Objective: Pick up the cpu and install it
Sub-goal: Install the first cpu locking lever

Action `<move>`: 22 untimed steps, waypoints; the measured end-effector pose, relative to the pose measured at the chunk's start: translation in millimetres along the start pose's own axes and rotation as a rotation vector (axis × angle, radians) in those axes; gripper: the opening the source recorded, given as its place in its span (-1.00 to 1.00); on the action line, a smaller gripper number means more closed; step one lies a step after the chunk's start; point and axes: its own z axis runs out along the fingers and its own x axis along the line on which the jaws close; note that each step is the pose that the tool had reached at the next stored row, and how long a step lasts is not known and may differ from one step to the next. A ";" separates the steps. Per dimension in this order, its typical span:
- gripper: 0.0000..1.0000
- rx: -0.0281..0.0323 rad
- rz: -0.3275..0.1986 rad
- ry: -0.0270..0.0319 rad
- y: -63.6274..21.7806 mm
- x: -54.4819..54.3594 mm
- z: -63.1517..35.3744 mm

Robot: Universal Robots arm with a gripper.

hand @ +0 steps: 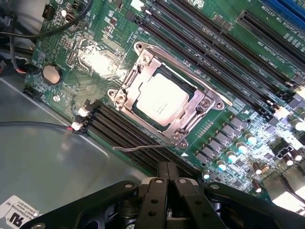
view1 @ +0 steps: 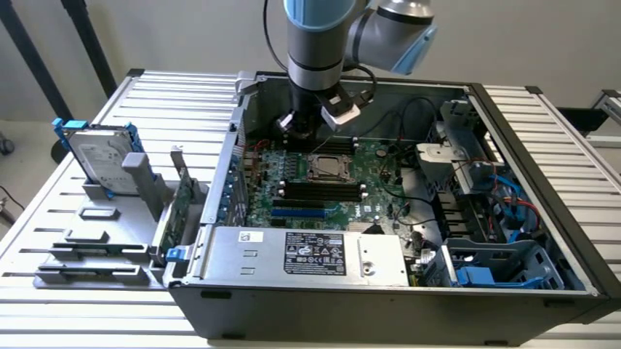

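Well below the jaws and spreading out on every side, a slatted metal table. On it, around and beneath the jaws, an open grey computer case. Reaching down into the case from above, a silver and blue arm, with the jaws at its lower end. Directly beneath the jaws, a green motherboard with rows of black memory slots. Away from the jaws, at the near wall of the case, a big silver box with a black label. Well apart from the jaws, outside the case toward the exterior view's left, a silver hard drive with blue rails, upright in a grey stand. Jaws pressed together, tip against tip, gripping nothing, hanging over the board without touching it. Just ahead of the tips and below them, a metal socket frame. Inside that frame, flat and level, the cpu, dull silver top up, apart from the jaws. Between the cpu and the jaws, a thin metal lever across the memory slots.
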 end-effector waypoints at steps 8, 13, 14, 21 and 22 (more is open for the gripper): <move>-0.79 -0.0057 -0.028 0.0064 1.2 -1.2 14.1; -0.79 -0.0086 -0.049 0.0084 0.9 -1.3 18.1; -0.79 -0.0111 -0.053 0.0105 0.7 -1.2 19.0; -0.79 -0.0385 -0.078 0.0132 -1.4 0.0 25.3; -0.79 -0.0416 -0.081 0.0117 -2.2 0.5 26.1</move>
